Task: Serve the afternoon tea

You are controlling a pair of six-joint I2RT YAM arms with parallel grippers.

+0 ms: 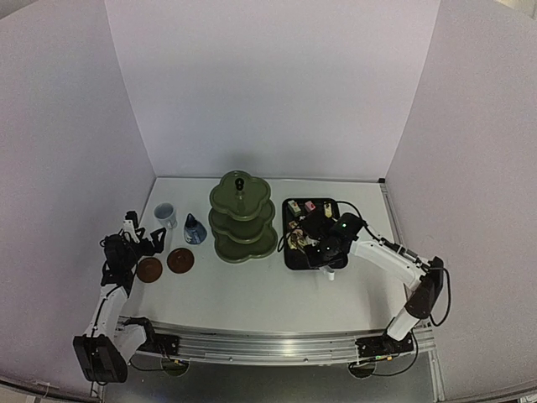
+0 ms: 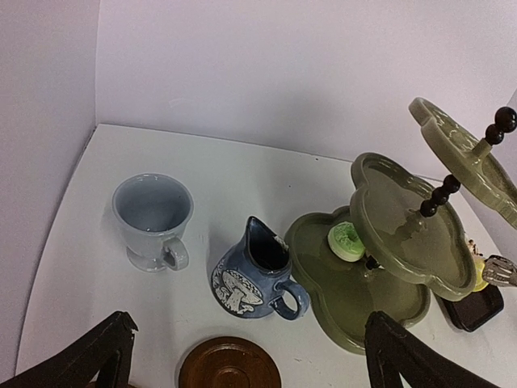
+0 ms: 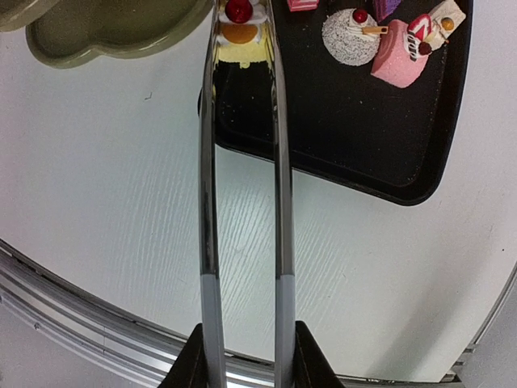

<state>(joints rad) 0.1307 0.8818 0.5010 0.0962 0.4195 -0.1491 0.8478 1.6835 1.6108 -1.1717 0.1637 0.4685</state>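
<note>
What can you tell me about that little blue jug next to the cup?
The jug is small, dark blue and glossy, like glazed pottery, with a white mushroom picture on its side, a pointed spout and a loop handle. It stands upright on the white table, between the pale cup and the green stand, behind a brown coaster. Nothing holds it.

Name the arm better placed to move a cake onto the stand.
Right. The right hand grips the tongs, tips flanking the yellow cake at the black tray beside the stand. The left hand is open near the cup.
</note>
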